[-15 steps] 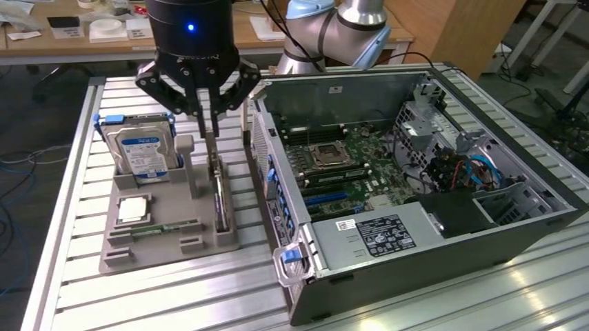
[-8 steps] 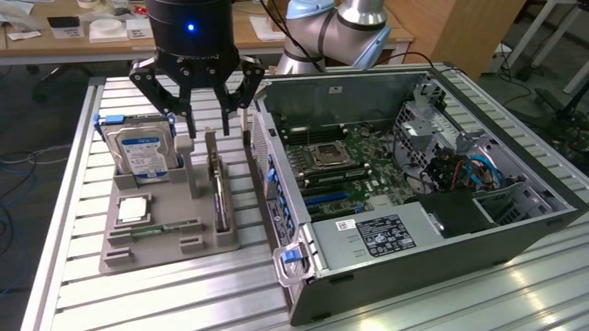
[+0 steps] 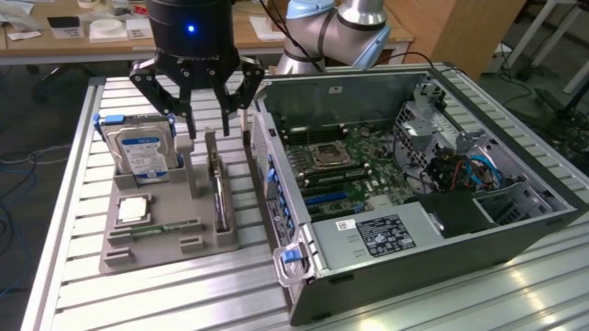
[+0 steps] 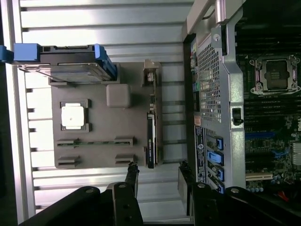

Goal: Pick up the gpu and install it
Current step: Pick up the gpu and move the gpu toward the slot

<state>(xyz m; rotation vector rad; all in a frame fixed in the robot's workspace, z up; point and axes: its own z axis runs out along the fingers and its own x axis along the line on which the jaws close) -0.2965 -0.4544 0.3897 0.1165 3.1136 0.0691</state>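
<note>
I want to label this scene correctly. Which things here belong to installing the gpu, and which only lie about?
For the job: gpu, on edge in the tray; open case; end effector, open, above the tray near the gpu.
Lying about: hard drive; chip; memory stick, all in the same tray.
</note>
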